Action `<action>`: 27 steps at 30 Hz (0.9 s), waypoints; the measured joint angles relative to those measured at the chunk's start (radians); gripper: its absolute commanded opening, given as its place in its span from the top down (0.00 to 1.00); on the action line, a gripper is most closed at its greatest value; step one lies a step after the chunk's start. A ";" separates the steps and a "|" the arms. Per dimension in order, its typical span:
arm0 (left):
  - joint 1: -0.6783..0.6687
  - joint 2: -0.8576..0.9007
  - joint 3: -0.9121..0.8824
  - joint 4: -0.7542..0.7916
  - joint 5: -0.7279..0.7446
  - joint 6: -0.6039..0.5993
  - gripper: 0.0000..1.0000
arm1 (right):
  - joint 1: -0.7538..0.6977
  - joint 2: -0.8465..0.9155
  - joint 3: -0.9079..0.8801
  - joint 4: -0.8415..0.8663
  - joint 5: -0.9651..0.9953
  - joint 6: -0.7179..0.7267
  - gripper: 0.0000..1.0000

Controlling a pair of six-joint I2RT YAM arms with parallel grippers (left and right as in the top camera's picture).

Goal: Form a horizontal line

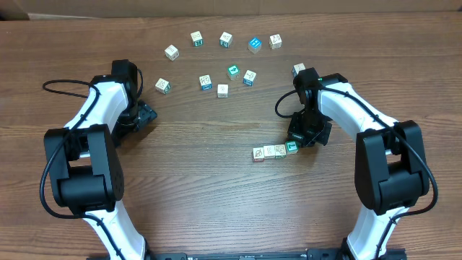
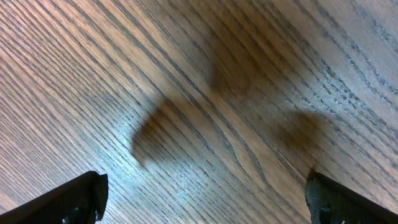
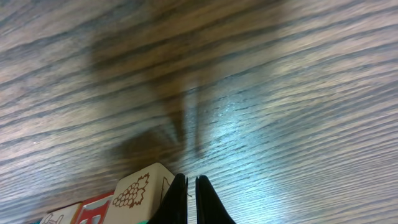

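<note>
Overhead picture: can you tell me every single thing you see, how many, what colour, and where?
horizontal line: one row of about four touching cubes, tan and white with a green right end, right of the table's middle.
loose cubes: eleven, mostly white and tan, one blue, one teal, scattered across the far side.
table: one, brown wood, under everything.
left gripper: one, black, open, over bare wood on the left.
right gripper: one, black, shut, at the line's right end.
</note>
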 measured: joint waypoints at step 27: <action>0.000 0.000 0.000 0.000 0.000 0.000 0.00 | 0.000 0.000 0.000 -0.024 -0.017 0.003 0.95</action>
